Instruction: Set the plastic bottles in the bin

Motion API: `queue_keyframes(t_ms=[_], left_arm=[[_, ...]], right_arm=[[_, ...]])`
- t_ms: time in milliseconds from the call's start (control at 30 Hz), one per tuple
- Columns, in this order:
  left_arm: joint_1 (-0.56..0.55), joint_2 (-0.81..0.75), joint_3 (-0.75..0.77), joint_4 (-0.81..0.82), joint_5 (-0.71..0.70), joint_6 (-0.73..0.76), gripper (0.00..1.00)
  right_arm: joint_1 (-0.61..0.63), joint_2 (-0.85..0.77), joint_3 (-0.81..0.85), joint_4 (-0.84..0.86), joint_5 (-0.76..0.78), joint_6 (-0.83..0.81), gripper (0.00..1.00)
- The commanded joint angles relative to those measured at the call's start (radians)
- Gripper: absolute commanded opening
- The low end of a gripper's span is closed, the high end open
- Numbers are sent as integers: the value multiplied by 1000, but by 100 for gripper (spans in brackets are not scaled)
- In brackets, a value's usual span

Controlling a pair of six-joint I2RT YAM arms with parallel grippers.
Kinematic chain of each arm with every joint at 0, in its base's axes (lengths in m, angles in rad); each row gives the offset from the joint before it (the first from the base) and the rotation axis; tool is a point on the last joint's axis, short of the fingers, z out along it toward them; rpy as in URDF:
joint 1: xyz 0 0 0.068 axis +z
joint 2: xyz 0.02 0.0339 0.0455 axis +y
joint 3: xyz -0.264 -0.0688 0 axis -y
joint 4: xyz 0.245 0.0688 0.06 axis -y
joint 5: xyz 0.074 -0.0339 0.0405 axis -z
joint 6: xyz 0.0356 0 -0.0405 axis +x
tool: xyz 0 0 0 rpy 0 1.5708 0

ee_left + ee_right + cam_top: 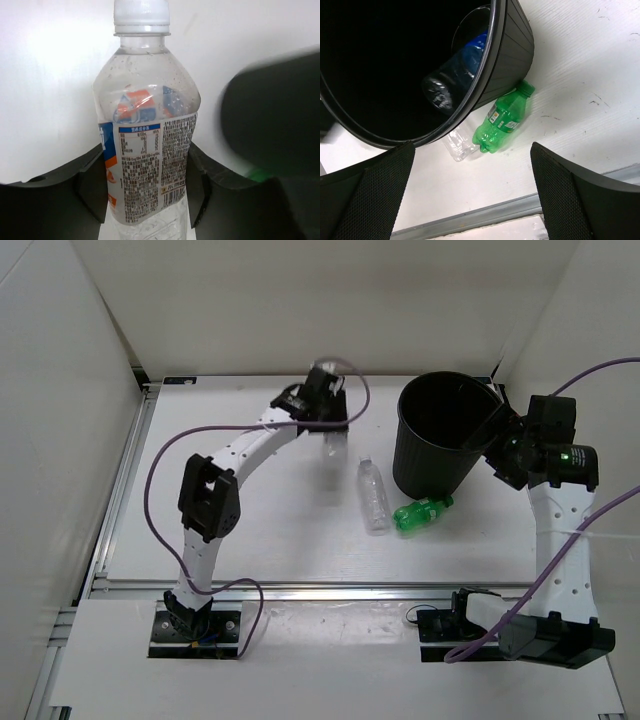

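While the left gripper (146, 186) clamps the labelled bottle (147, 140) at upper centre, it should lift clear over the bin (430, 475) rim at upper right before letting go. The right gripper (472, 200) gapes empty, seemingly just off the bin.

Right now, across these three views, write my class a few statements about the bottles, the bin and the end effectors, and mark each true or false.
1. The left end effector grips a clear labelled bottle with a white cap. True.
2. The green bottle stands upright on the table. False: it lies on its side beside the bin.
3. The bin already holds a bottle with blue on it. True.
4. The right end effector holds the green bottle. False: it is open and holds nothing, near the bin's rim.
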Motion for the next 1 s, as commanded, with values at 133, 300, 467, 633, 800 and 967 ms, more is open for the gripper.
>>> queue_keyframes(t_ms=[133,300,467,633,800,967], left_arm=[[-22,93,839,130,-91,22,48],[-49,119,718,511,89,-50,50],[-126,185,693,581,193,-82,57],[-160,199,674,581,276,-110,71],[-160,110,656,581,272,-76,100],[-105,-93,593,581,221,39,100]], right_arm=[[-2,10,-3,12,-6,10,100],[-2,10,16,-8,14,19,100],[-27,-37,74,-31,57,28,100],[-27,-59,117,-40,79,28,100],[-27,-68,88,-49,109,46,100],[-45,-77,13,-59,76,134,100]])
